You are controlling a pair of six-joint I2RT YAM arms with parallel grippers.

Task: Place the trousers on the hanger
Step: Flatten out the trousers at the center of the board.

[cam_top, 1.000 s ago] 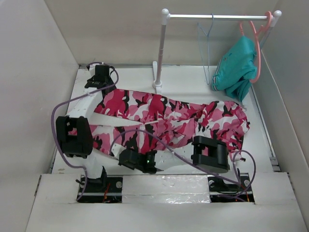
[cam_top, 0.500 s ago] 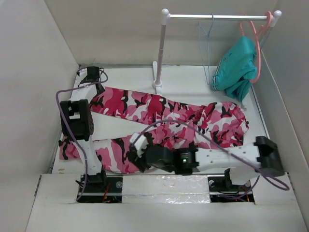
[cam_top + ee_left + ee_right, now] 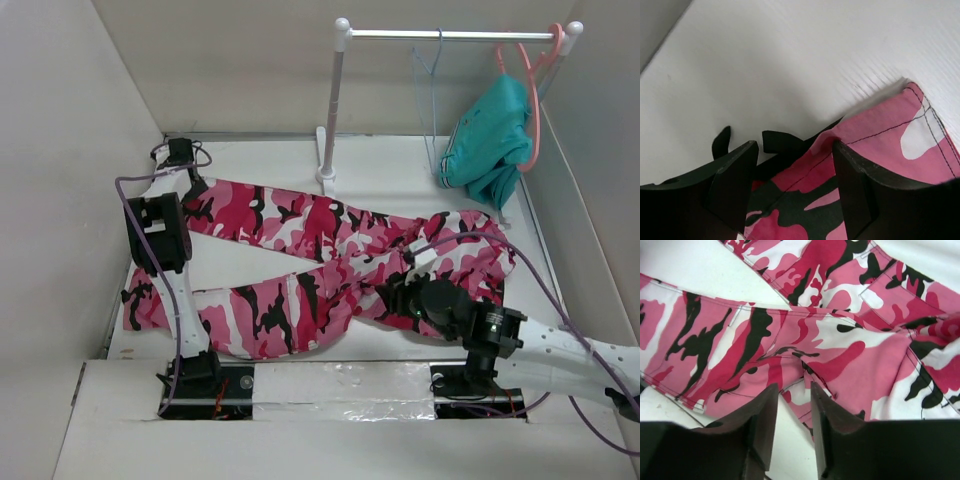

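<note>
The trousers (image 3: 320, 240) in pink, white and black camouflage lie spread flat on the table. The waist is at the right and both legs run left. My left gripper (image 3: 190, 180) is at the far-left end of the back leg. In the left wrist view it (image 3: 795, 150) is open, with the leg's hem (image 3: 880, 135) lying between the jaws. My right gripper (image 3: 396, 296) is at the near edge of the trousers by the crotch. In its own view it (image 3: 792, 390) is open by a narrow gap and holds nothing. The pale-blue hanger (image 3: 430, 100) hangs bare on the rail.
A white clothes rail (image 3: 450, 34) stands at the back on a post (image 3: 332, 110). A coral-pink hanger (image 3: 535, 90) on its right end carries a teal garment (image 3: 490, 140). Grey walls enclose the table on three sides. Purple cables loop over both arms.
My right arm has swung from the near left across to the right, by the crotch. My left gripper has moved down and left to the hem. The near leg now lies uncovered except where my left arm crosses it.
</note>
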